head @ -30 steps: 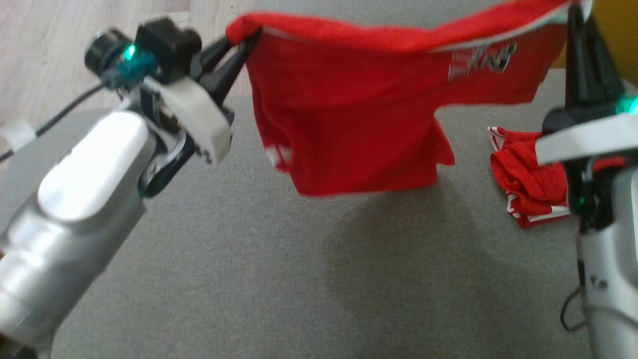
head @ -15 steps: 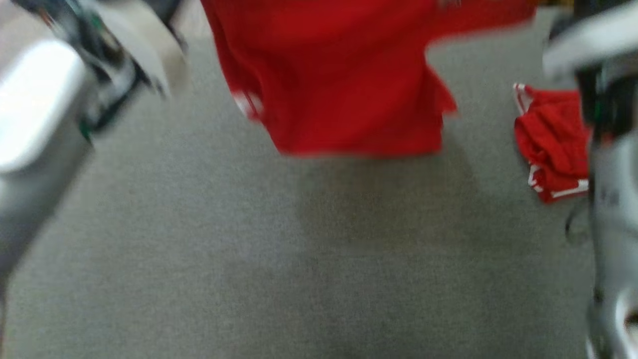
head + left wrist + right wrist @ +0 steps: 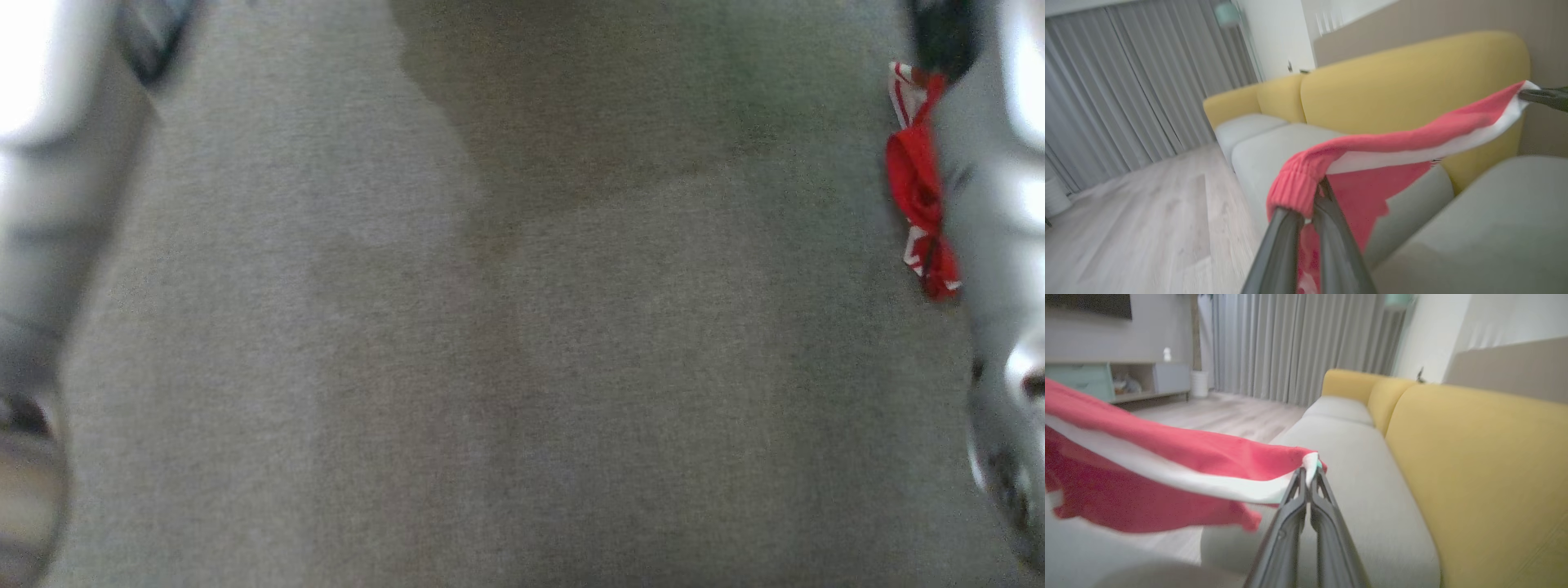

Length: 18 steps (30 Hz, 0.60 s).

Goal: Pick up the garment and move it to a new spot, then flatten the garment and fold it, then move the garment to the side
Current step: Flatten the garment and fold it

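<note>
Red jersey [image 3: 1412, 139] is held taut in the air between both pincers, near the yellow sofa [image 3: 1404, 81]. Left pincer [image 3: 1315, 199] is clamped on a ribbed cuff; right pincer [image 3: 1306, 473] is clamped on the white-trimmed edge. Head view is blurred: a second red garment [image 3: 914, 175] at right is cut off by the right forearm [image 3: 992, 204].

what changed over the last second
The head camera shifted, and the red garment was brought lower above the grey cushion. Nothing taken or released: left gripper and right gripper stay shut on its ends. The crumpled red cloth lies where it was.
</note>
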### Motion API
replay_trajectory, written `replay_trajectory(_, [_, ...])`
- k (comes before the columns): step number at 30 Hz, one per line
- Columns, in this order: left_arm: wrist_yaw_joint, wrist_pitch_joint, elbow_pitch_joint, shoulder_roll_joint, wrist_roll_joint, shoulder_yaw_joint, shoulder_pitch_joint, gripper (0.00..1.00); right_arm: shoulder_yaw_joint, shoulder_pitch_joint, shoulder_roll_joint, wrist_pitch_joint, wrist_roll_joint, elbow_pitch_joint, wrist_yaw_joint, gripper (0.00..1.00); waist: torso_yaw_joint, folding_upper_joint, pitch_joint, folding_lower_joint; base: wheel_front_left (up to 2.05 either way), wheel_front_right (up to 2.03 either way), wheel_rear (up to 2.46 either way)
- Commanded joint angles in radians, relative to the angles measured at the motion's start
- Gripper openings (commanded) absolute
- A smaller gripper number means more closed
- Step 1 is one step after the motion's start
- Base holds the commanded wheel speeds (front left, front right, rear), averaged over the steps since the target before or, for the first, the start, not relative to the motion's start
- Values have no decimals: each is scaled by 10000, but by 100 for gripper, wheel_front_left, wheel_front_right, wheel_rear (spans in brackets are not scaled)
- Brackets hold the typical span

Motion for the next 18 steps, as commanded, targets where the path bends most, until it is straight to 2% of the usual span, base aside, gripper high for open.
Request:
replay_trajectory(1, [-47,-142,-93,292,34,-118,226,0,482,360,-63,30,12,119,-7,0,120,0,-81,-1,0,0,0])
replay_trajectory(4, [-86,-209,-283,291,-131,-1163,1331,0,1425,1169,-469,260,296,845,-7,0,258,0,-255,-1,0,0,0])
replay_trajectory(9, [-92,-324,-1272,913,-851,-2739,2850,0,2883,2294,-1313,891,1489,1173,-7,0,419,0,-731,-1,0,0,0])
replay_trajectory(13, [-94,-446,-1835,1342,-1140,-3337,3566,0,4048,3067,-2218,1679,2767,662,-7,0,472,0,-1253,-1,0,0,0])
replay_trajectory(14, [-94,-446,-1835,1342,-1140,-3337,3566,0,4048,3067,-2218,1679,2767,662,-7,0,472,0,-1253,-1,0,0,0])
replay_trajectory(18, [-75,-452,-2198,1571,-1117,-3668,4104,0,5029,3738,-3198,2524,4147,-341,-7,0,413,0,-1812,-1,0,0,0])
